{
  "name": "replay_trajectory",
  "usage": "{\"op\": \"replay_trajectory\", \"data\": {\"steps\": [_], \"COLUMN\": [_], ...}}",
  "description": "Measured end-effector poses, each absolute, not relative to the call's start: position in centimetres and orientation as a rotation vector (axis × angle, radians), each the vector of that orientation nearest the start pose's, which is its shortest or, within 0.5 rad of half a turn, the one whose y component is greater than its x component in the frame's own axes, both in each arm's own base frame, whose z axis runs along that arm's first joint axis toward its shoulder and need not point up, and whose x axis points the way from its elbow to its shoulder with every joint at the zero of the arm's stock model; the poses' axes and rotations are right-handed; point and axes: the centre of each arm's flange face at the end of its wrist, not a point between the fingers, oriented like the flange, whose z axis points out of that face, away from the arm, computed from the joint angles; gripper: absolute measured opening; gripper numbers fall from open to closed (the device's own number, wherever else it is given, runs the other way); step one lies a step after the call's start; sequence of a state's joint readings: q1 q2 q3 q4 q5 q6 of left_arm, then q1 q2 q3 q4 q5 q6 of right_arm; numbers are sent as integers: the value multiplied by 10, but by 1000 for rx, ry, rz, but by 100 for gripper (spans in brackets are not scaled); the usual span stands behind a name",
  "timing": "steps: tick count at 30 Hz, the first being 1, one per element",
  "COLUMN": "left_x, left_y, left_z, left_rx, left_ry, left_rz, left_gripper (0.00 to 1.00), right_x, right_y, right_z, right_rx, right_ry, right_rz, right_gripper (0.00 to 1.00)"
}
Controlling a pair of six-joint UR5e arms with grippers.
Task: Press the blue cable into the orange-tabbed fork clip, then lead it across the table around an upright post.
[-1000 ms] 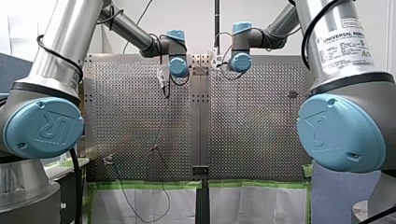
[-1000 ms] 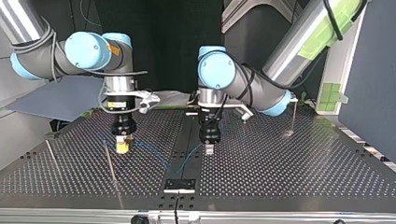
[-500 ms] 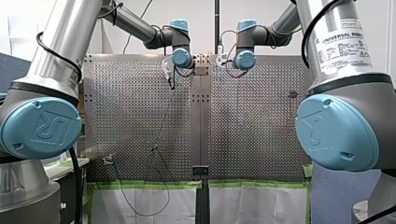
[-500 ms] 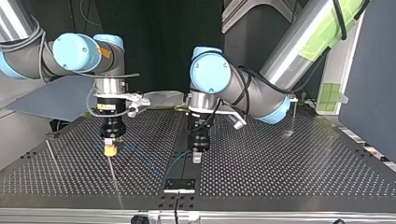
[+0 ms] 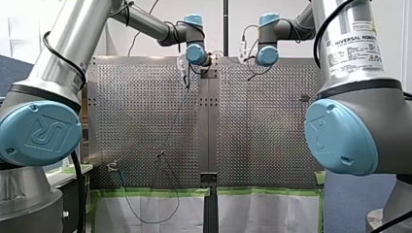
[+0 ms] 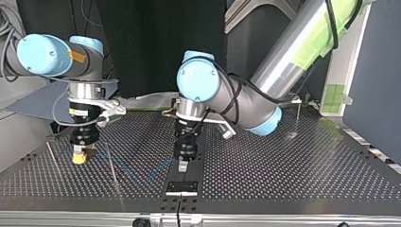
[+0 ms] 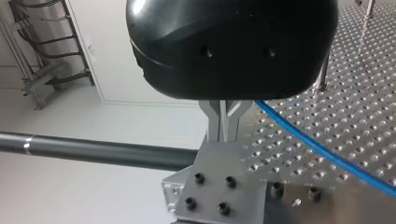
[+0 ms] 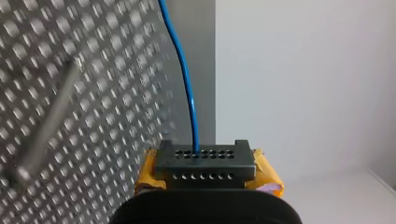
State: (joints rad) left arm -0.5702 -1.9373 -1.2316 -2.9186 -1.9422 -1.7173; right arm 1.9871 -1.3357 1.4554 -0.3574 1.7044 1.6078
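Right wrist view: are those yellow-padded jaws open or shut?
Shut on the thin blue cable: it runs out from between the jaws' yellow pads.

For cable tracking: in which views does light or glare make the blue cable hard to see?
Left wrist view: blue cable plain on the evenly lit perforated table. Right wrist view: plain against the grey metal table. Front view: table gleams, cable hard to trace. Top view: dim, cable faint.
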Motion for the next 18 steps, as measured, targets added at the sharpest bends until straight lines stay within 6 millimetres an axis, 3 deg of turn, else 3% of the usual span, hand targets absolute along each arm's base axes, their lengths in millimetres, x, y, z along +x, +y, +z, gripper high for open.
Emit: {"op": "replay_trajectory", "data": {"steps": [9, 18], "left_x": [502, 507], "left_y": [-470, -487], "left_z": [451, 472], "left_rx": [33, 30], "left_ry": [1454, 1419], "left_rz": [-343, -385], "left_gripper": [0, 0], "right_x": [316, 299], "right_y": [-529, -540], "right_z": [459, 458], "right_rx": [1152, 1133], "right_ry": [-991, -1006], "right_rz": [1538, 1511], "right_gripper": [0, 0]}}
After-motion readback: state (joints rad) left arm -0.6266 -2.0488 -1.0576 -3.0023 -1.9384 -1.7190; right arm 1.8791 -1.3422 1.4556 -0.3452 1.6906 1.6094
